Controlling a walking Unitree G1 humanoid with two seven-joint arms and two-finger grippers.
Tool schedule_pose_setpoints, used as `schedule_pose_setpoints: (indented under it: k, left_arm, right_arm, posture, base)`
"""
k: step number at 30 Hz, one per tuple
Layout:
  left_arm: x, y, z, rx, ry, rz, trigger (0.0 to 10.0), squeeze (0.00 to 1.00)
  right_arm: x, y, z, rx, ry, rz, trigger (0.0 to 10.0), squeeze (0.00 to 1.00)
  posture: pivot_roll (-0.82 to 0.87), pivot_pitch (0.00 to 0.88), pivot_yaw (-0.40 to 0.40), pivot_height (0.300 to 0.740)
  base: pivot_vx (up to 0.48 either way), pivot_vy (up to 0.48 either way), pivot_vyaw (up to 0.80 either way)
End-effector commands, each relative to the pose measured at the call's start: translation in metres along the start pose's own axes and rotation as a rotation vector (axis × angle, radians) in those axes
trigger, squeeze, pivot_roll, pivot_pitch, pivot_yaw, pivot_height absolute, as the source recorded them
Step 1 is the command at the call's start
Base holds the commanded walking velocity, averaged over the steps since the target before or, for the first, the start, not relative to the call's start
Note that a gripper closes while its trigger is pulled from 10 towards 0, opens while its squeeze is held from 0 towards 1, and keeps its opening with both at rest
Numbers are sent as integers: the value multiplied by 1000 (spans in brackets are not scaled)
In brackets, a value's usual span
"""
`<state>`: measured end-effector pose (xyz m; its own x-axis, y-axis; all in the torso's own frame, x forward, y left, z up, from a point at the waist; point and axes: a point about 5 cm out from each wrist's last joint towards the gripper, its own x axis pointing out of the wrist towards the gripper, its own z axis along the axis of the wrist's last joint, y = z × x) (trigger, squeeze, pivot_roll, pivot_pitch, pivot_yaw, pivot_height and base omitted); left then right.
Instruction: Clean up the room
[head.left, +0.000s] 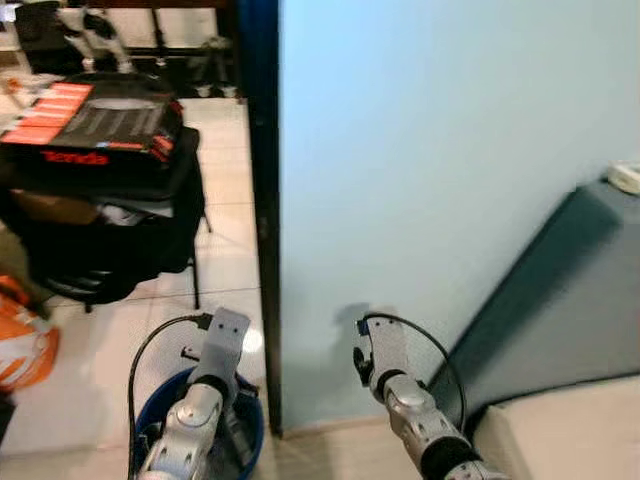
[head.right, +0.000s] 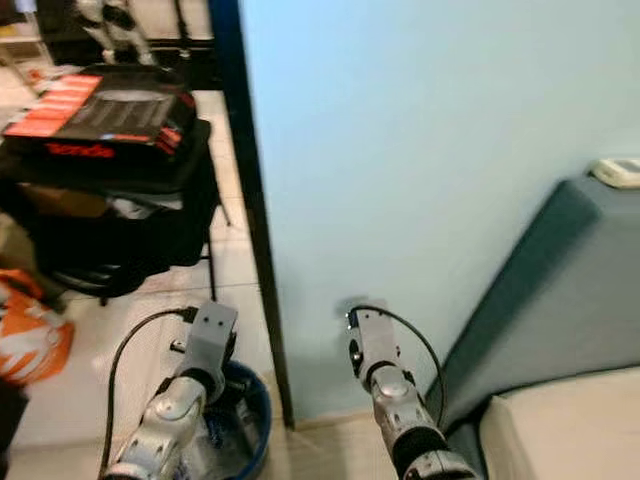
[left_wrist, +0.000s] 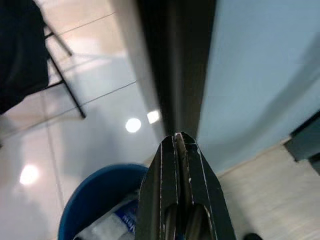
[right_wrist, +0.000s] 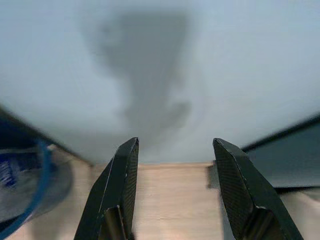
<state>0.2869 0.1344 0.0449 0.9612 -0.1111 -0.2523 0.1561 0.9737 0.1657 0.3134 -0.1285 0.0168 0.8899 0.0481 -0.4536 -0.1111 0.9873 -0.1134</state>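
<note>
A blue bin (left_wrist: 95, 190) stands on the white tile floor beside a black door frame (head.left: 262, 200). Inside it lies a clear plastic bottle with a blue label (left_wrist: 117, 222). My left gripper (left_wrist: 180, 137) hangs over the bin's edge, shut, with nothing between its fingers. My right gripper (right_wrist: 175, 142) is open and empty. It points at the foot of the light blue wall (head.left: 430, 150), low over a strip of wooden floor (right_wrist: 170, 200). Both silver arms (head.left: 205, 390) reach up from the bottom of the eye views.
A black chair (head.left: 110, 230) at the left carries dark bags and a black and red Tenda box (head.left: 100, 125). An orange bag (head.left: 25, 345) lies on the tiles. At the right, a grey-blue cushioned slab (head.left: 570, 290) leans against the wall, with a beige cushion (head.left: 570, 430) below it.
</note>
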Motion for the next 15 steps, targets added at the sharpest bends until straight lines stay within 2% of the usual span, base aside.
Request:
schedule_pose_setpoints:
  k: [1,15]
  left_arm:
    - [-3,1,-8,4,31,-13,10000,0]
    - [-6,-1,-12,9,47,-50,10000,0]
  right_arm:
    - [-2,3,-9,18,33,4,10000,0]
    - [-3,4,-12,19,42,5,10000,0]
  posture:
    - [53,112,-31,740]
    - [59,109,-32,740]
  base:
    - [0,0,-800]
    - [0,0,-800]
